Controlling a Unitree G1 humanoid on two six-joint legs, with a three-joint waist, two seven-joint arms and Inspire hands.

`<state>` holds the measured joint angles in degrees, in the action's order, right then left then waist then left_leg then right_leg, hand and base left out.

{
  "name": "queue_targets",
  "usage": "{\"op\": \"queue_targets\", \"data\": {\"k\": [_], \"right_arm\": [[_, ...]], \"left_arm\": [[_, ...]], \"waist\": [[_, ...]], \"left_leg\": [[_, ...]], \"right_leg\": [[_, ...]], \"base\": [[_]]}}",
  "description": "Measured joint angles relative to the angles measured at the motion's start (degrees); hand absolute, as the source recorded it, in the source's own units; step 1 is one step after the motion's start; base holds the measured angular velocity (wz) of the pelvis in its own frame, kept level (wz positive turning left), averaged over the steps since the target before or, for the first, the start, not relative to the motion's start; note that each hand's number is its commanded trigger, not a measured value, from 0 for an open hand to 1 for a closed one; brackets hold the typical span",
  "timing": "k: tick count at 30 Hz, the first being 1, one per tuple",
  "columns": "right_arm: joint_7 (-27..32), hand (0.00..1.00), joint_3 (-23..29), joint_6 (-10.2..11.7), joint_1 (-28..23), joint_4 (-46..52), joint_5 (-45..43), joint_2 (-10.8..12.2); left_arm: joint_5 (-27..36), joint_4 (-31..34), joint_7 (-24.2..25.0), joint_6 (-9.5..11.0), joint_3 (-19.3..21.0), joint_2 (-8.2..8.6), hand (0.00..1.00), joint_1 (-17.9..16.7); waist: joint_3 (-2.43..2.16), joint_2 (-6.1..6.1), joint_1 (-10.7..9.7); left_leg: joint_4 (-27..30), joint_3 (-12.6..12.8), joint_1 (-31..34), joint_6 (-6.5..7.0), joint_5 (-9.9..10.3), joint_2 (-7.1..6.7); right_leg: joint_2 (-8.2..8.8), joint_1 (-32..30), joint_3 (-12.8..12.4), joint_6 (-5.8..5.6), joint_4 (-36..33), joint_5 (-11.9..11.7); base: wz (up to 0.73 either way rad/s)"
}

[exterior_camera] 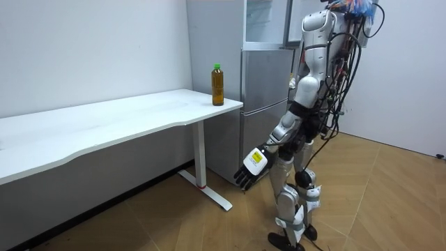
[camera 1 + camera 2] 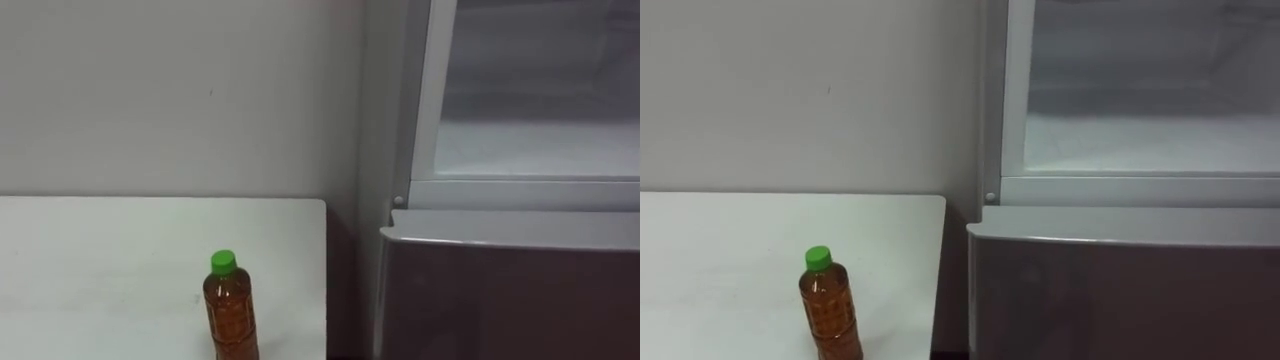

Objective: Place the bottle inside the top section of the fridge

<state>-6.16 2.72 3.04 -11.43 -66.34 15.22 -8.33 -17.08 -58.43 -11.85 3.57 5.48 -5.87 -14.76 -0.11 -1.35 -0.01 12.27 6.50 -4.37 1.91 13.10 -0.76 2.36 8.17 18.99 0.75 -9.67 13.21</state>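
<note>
A bottle (image 2: 230, 310) of amber drink with a green cap stands upright on the white table (image 2: 100, 260), near its right end. In the room view the bottle (image 1: 217, 85) is at the table corner beside the fridge. The upper fridge compartment (image 2: 540, 140) is open, with a pale bare inside. I stand upright facing the fridge. My left hand (image 1: 252, 169) hangs low by my thigh, fingers relaxed and holding nothing, well below and away from the bottle.
The grey lower fridge door (image 2: 510, 300) is closed below the open compartment. A narrow gap separates the table end from the fridge side. A plain wall (image 2: 180, 90) runs behind the table. Wooden floor (image 1: 390, 202) lies around me.
</note>
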Motion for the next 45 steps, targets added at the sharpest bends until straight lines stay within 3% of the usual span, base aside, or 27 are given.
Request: {"op": "queue_targets", "data": {"k": [7,23,30,36,38,45], "right_arm": [[0.25,0.00,-0.35,0.02,0.05,0.00,-0.01,0.00],[-0.29,0.00,-3.28,0.62,0.13,3.55,-1.37,-0.23],[-5.34,0.00,-5.07,0.66,0.28,20.21,-3.50,-0.79],[-10.97,0.00,-8.66,0.70,0.02,37.11,-3.55,-1.35],[-13.10,0.00,-9.27,0.51,-0.49,43.15,-3.50,-1.46],[-19.50,0.00,-10.34,0.62,0.11,54.77,-1.51,-3.01]], "left_arm": [[-0.11,-0.05,0.15,-1.14,0.00,-0.09,0.00,-1.14],[-0.18,-2.01,0.20,-1.02,-1.38,-0.76,0.00,0.11],[-2.96,-1.84,1.89,-1.00,-1.38,-0.87,0.00,1.24],[-3.86,1.14,4.36,0.39,-1.71,-2.97,0.00,1.71],[-4.30,1.60,5.78,0.61,-1.70,-3.85,0.00,1.80],[-9.66,2.40,6.25,0.60,-2.34,-4.13,0.00,1.47]], "waist": [[0.01,-0.10,0.02],[0.05,-0.11,0.10],[0.21,-0.05,0.28],[0.46,-0.74,0.49],[0.13,-0.21,0.74],[0.18,-0.43,2.91]], "left_leg": [[0.00,0.07,-0.10,0.00,0.00,0.01],[0.17,0.02,0.18,0.02,0.01,0.00],[0.66,1.17,1.01,0.02,0.00,0.22],[1.33,1.03,1.79,0.20,0.12,0.23],[1.35,0.74,2.04,0.32,0.19,0.16],[1.20,0.40,1.99,0.38,0.22,0.09]], "right_leg": [[0.01,0.02,-0.06,0.00,0.01,0.00],[-0.03,-0.04,-0.19,-0.03,-0.08,-0.03],[-0.02,-1.21,-1.31,0.07,-0.98,-0.08],[-0.03,-1.42,-1.13,0.00,-1.01,-0.13],[-0.03,-1.61,-1.07,-0.03,-0.98,-0.16],[0.00,-1.64,-1.33,-0.11,-1.03,-0.51]], "base": [[0.00],[0.00],[-0.06],[0.03],[0.02],[-0.01]]}}
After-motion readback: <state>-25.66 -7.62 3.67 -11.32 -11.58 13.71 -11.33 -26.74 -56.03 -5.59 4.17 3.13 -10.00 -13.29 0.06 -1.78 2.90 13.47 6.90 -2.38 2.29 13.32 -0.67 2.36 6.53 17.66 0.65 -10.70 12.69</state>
